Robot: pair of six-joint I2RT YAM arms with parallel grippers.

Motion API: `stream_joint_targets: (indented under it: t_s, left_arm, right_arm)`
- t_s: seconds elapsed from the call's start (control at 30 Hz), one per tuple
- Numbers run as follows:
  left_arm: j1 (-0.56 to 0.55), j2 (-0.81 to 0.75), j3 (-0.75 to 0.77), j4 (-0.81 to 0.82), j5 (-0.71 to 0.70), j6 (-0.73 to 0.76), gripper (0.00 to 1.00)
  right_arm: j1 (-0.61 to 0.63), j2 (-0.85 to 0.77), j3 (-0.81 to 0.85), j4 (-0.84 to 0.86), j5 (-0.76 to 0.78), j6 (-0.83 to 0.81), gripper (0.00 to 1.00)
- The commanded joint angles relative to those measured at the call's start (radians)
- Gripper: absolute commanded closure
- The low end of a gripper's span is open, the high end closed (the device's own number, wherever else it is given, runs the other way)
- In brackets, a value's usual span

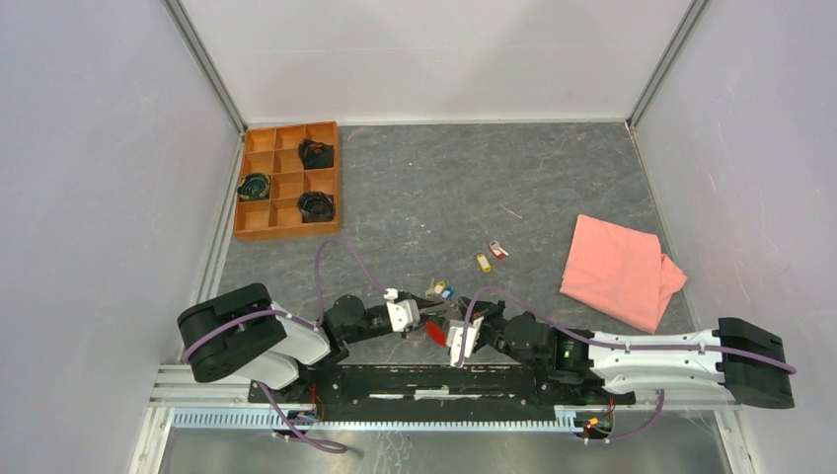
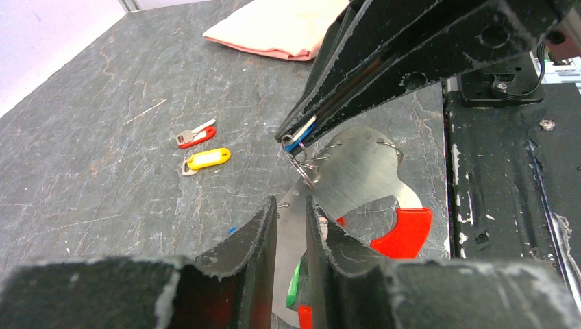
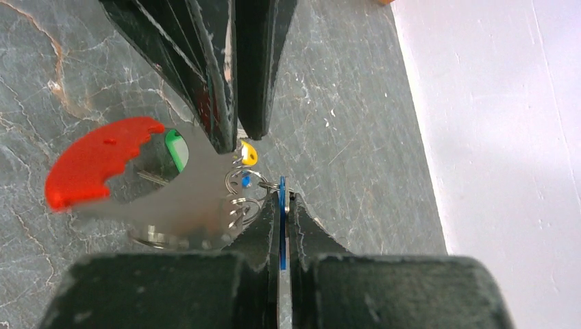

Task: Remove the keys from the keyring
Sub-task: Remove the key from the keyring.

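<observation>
Table (image 1: 444, 188) grey, pale-veined. Cloth (image 1: 620, 272) pink, 3 o'clock. Tray (image 1: 286, 234) orange, 10 o'clock. Red key (image 2: 195, 137), yellow key (image 2: 205, 159), blue key (image 3: 281, 226), green key (image 3: 177, 147); keyring (image 2: 356, 171) silver, red-tipped.

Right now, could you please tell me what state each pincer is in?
Left pincer: at the flat silver metal plate; open or gripping cannot be told.
Right pincer: closed on the small blue-headed key.

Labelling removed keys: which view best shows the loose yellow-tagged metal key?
Left wrist: the small yellow-tagged metal key lies sharp and unobstructed. Top external shows it as a speck; right wrist misses it.
</observation>
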Motion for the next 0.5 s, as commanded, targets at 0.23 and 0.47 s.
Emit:
stream_joint_targets:
  t_s: [0.23,0.47]
  left_arm:
    - [0.0,0.003,0.052,0.034,0.013,0.009,0.71]
    - [0.0,0.022,0.066,0.022,0.024,0.005,0.72]
  right_arm:
    - [0.028,0.029,0.086,0.035,0.014,-0.025,1.0]
    - [0.039,0.041,0.1,0.032,0.028,-0.033,1.0]
